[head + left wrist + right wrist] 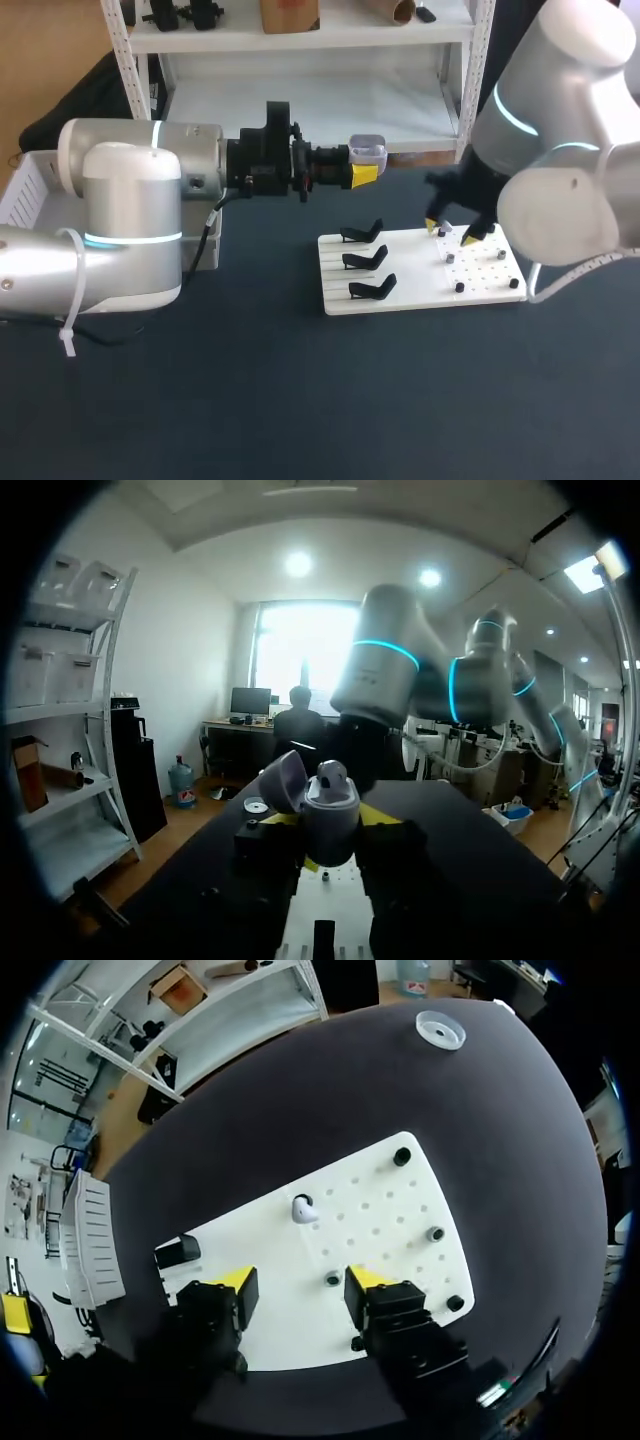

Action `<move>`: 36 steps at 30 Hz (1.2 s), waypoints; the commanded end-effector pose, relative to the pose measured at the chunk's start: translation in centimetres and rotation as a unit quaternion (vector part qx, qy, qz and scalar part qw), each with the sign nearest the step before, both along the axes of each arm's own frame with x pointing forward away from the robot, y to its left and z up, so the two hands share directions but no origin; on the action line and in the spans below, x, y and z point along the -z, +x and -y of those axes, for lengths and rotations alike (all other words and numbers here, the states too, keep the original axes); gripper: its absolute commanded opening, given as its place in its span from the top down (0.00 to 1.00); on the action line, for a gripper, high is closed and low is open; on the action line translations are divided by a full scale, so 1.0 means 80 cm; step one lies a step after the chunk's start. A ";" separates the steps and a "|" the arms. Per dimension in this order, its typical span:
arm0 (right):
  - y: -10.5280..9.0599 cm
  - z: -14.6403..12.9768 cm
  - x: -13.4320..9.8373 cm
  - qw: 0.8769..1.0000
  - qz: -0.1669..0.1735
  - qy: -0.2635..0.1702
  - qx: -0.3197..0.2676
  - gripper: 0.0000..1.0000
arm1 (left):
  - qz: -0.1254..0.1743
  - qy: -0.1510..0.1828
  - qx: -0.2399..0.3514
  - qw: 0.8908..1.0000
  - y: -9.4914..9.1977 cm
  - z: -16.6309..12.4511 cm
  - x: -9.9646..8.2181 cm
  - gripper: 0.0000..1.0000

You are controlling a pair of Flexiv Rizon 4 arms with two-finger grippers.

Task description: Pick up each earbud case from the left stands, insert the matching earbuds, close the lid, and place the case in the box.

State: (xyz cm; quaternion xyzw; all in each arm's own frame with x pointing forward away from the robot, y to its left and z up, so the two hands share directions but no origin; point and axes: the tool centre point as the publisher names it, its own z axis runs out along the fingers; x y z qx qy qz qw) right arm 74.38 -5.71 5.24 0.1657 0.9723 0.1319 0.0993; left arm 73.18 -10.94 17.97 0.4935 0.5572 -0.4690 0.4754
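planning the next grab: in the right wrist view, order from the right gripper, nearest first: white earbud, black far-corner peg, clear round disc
1. small white earbud, just ahead of the right gripper
2. black peg, at the far corner of the white pegboard
3. clear round disc, beyond it on the dark table

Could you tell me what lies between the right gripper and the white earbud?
In the right wrist view, white pegboard with a small peg on it separates the right gripper from the earbud.
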 end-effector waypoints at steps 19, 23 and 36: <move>0.021 0.002 0.009 0.997 0.064 -0.001 0.033 0.00 | 0.001 -0.001 -0.001 1.000 0.000 0.000 0.001 1.00; 0.022 0.001 0.017 0.998 0.059 -0.005 0.032 0.00 | 0.001 -0.001 -0.001 1.000 0.000 0.000 0.001 1.00; 0.024 -0.002 0.019 0.999 0.032 0.002 0.024 0.40 | 0.001 -0.001 -0.001 1.000 0.000 0.000 0.001 1.00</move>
